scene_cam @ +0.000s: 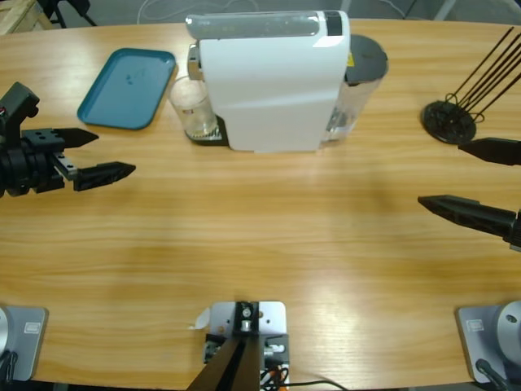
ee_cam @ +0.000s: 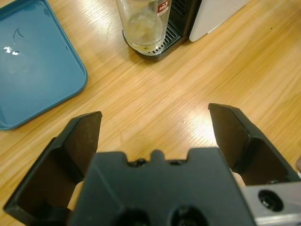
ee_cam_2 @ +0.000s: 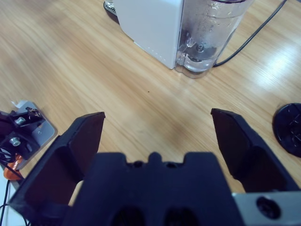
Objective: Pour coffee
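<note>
A clear glass (scene_cam: 193, 107) with a small red mark stands on the black drip tray (ee_cam: 165, 41) at the left end of the white coffee machine (scene_cam: 269, 81). The left wrist view shows the glass (ee_cam: 142, 21) holding a thin pale brownish layer of coffee (ee_cam: 141, 41) at its bottom. My left gripper (scene_cam: 112, 153) hovers open at the table's left, pointing toward the glass with nothing between its jaws (ee_cam: 155, 115). Far to the right, my right gripper (scene_cam: 444, 173) is open and empty, facing the machine's water tank (ee_cam_2: 211, 33).
A teal tray (scene_cam: 128, 88) lies left of the machine, close to my left gripper. A black round-based wire stand (scene_cam: 448, 120) sits at the back right near my right gripper. The machine's black cable (ee_cam_2: 254, 37) trails behind the tank.
</note>
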Robot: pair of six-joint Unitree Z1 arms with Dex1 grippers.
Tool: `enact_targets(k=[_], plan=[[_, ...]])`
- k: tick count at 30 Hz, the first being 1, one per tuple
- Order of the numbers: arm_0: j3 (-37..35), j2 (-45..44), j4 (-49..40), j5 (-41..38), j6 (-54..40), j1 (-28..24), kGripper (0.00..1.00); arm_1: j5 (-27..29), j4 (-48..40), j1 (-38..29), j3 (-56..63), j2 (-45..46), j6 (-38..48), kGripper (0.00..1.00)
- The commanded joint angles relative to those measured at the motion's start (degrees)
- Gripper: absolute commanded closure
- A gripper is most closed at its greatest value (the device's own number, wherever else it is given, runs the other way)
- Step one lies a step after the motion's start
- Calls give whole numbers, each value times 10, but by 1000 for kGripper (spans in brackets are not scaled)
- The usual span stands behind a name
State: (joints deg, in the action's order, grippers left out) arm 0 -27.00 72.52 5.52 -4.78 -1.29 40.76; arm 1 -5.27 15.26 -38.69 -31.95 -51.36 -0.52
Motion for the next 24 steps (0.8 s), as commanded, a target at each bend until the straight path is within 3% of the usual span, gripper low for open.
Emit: enact_targets(k=[1,24], plan=[[22,0,9,-3,-1,5,0,-4,-1,-7,19,9,5,0],[27,-29,12,-3,-1,6,0,-3,-2,-7,21,9,5,0]])
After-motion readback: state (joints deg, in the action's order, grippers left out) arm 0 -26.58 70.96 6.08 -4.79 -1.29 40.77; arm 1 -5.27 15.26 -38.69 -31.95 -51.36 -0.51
